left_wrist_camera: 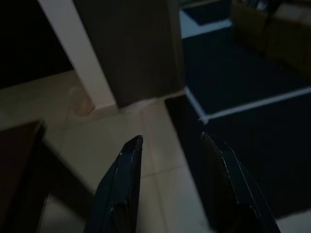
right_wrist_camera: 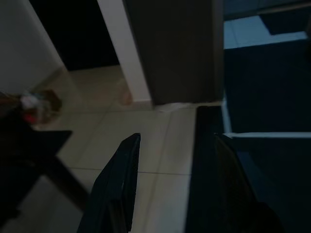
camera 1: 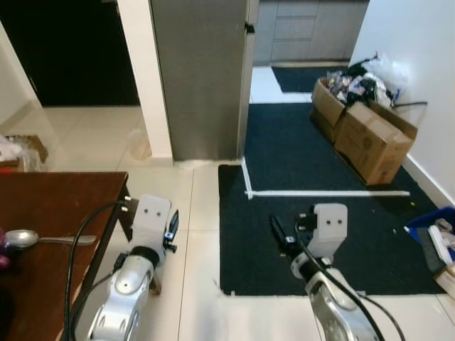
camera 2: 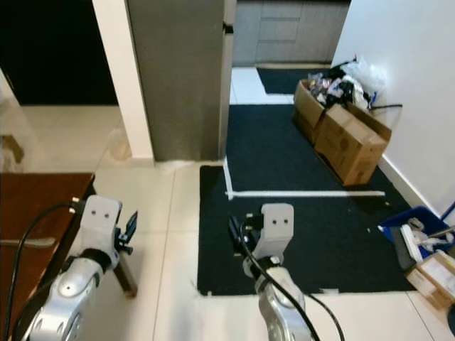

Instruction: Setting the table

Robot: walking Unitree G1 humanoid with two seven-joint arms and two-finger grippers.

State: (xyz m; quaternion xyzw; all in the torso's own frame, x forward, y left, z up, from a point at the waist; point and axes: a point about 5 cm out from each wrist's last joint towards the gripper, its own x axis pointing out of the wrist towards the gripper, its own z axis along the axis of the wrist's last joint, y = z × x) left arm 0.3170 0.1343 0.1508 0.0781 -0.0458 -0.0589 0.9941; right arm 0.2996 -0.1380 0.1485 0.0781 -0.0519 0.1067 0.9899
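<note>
Table (camera 1: 64, 192), dark brown wood, sat at the robot's left, its corner just beside the left arm. A metal spoon (camera 1: 35, 239) lay on the tabletop near the left edge of the head view, bowl pointing left, handle toward the table's right edge. Left gripper (left_wrist_camera: 170, 145) hung over pale floor tile off the table corner, fingers (left_wrist_camera: 127, 170) spread apart, nothing between them. Right gripper (right_wrist_camera: 172, 145) was held over the dark carpet (camera 1: 320, 170), fingers (right_wrist_camera: 121, 174) likewise parted and holding nothing. Both wrist views were dim. White tape line (camera 1: 327, 193) ran across the carpet ahead of the right arm. A grey partition (camera 1: 202, 71) stood straight ahead with a white door frame (camera 1: 146, 71) to its left and a black door beyond. Cardboard boxes (camera 1: 362, 131), stuffed with clutter, sat against the right wall. A blue bin (camera 1: 434, 238) was at the far right edge.
</note>
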